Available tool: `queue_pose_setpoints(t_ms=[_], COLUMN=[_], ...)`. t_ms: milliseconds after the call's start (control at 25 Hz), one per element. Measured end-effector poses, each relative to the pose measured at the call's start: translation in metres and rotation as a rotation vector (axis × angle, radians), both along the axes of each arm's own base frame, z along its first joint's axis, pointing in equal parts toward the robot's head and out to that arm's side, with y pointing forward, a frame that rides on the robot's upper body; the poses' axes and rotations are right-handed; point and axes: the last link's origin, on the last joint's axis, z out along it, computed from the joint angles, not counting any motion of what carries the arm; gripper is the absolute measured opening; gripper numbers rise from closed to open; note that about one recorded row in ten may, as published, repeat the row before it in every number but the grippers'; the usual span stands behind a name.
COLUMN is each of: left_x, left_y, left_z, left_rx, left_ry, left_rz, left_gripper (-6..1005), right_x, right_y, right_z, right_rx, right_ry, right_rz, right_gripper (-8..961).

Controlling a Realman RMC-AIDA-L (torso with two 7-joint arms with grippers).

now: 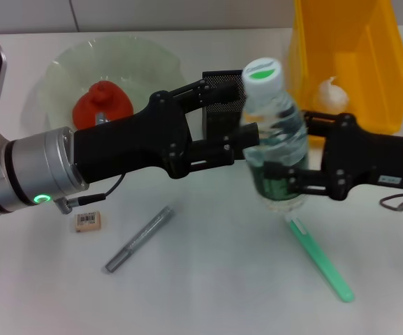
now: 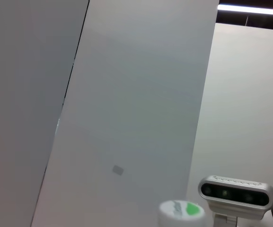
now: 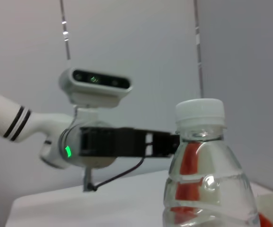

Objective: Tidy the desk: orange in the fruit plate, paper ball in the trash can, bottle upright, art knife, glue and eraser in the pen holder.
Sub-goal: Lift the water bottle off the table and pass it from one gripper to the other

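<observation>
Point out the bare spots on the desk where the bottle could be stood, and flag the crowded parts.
Bare desk lies near the front edge, between the grey art knife and the green stick, and left of the eraser. Crowded: the middle, where the left hand and right hand meet at the bottle, with the pen holder, fruit plate and trash can behind.

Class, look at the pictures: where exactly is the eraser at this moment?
In the head view the eraser lies flat on the table on the robot's left, just under the left arm's wrist and left of the art knife.
</observation>
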Motion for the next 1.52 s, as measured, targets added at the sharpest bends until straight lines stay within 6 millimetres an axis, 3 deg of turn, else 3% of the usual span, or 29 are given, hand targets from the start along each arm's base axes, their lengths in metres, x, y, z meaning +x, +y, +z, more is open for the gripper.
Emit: queue_pose_setpoints(t_ms=[440,1520], left_x=[-0.002,-0.005], left_y=[0.000,0.002], left_z=[-0.001,-0.002], left_rx=[0.006,0.021], left_ry=[0.011,0.028], left_rz=[0.000,0.022], left_gripper=[785,700], right_x=[-0.016,-0.027], right_y=[0.012,0.016], right_z=[-0.029,-0.029], right_rx=[-0.063,-0.071], right_ry=[-0.063,-0.045], right_rz=[0.025,0.056], right_gripper=[690,695])
